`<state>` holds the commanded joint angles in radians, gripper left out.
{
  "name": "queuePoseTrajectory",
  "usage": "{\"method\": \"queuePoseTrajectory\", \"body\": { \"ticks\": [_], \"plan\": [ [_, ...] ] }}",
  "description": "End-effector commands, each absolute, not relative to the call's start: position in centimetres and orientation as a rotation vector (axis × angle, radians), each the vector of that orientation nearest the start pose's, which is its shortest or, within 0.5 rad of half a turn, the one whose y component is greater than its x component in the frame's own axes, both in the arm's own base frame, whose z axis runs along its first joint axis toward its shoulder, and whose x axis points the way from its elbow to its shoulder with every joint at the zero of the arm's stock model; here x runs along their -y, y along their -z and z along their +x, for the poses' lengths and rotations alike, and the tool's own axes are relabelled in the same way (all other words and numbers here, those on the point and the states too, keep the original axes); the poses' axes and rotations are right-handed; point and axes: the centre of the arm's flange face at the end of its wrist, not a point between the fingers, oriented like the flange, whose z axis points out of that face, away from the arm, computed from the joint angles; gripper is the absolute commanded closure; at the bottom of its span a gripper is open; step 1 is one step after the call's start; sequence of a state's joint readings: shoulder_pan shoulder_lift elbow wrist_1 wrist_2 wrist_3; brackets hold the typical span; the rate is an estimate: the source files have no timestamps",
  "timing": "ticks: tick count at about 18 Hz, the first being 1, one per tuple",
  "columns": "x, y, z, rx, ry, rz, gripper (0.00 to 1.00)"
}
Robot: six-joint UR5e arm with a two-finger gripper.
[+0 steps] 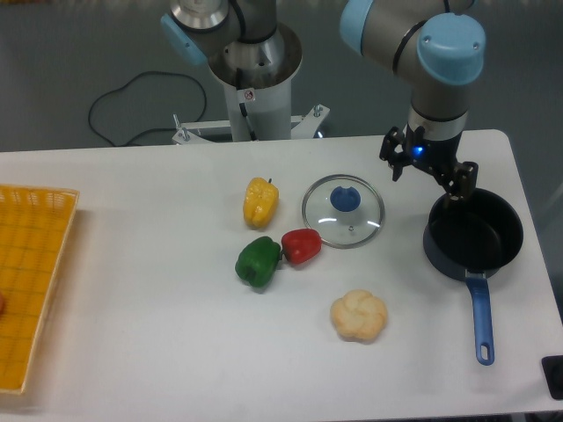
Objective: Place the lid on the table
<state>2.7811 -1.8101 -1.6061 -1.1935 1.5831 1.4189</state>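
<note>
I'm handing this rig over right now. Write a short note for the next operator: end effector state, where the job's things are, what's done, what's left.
End effector: open, empty, raised between the lid and the saucepan, clear of both.
Lid: lying flat on the table, knob up, beside the red pepper, apart from the saucepan.
Done: lid is placed on the table and released.
Left: nothing visible for the lid; parking the arm is probably all that remains.

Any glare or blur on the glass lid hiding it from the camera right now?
Fixed camera view: the lid is sharp, its metal rim and blue knob clear, with only faint reflections on the glass; the white table is evenly lit with soft shadows; the hand is slightly soft.
</note>
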Motion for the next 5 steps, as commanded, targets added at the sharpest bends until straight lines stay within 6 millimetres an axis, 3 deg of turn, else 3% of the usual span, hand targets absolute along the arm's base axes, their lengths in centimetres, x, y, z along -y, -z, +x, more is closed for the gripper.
{"method": "queuePoseTrajectory", "body": {
  "ticks": [5],
  "plan": [
    [-33.29, -36.99, -50.59, -0.33, -0.141, -3.118, 0.0]
  ]
}}
